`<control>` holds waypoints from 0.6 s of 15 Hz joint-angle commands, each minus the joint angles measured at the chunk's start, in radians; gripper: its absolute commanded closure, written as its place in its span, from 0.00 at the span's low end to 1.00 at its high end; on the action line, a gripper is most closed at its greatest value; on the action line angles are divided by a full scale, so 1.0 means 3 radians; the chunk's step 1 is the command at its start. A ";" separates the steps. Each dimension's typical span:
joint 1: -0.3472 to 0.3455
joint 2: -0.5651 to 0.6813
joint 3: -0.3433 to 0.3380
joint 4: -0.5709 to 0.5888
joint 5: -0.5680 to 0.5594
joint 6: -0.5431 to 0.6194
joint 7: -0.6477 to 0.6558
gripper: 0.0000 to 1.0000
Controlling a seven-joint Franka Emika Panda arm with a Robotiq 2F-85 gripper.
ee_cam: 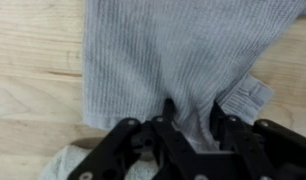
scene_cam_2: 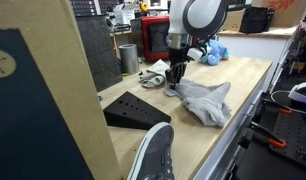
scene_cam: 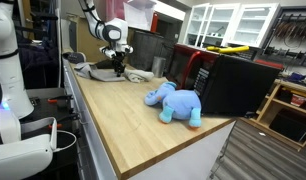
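A grey ribbed cloth [ee_cam: 183, 50] lies spread on the wooden table [ee_cam: 33, 70], with a hemmed corner sticking out from under it. My gripper [ee_cam: 193, 115] is pressed down into it, the two black fingers [ee_cam: 169, 110] drawn in on a raised fold of the fabric between them. In both exterior views the arm stands upright over the cloth [scene_cam_2: 208, 100] [scene_cam: 98, 70], with the gripper [scene_cam_2: 174, 83] [scene_cam: 117, 66] down at table height on the cloth's edge.
A blue plush toy [scene_cam: 175, 103] lies mid-table beside a black box [scene_cam: 238, 85]. A black wedge [scene_cam_2: 133, 108], a metal cup [scene_cam_2: 128, 57] and cables sit near the cloth. A red appliance [scene_cam_2: 155, 38] stands behind. A shoe [scene_cam_2: 153, 155] fills an exterior view's foreground.
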 commanded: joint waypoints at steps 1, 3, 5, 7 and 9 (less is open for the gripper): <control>0.0046 0.0063 -0.0015 0.0066 -0.0158 0.0199 0.0219 0.94; 0.0075 0.0064 -0.0001 0.0092 -0.0180 0.0351 0.0270 1.00; 0.0143 0.0082 -0.0006 0.0130 -0.0244 0.0581 0.0345 0.96; 0.0237 0.0108 -0.0049 0.0185 -0.0377 0.0788 0.0479 0.97; 0.0356 0.0155 -0.0137 0.0244 -0.0591 0.0969 0.0644 0.97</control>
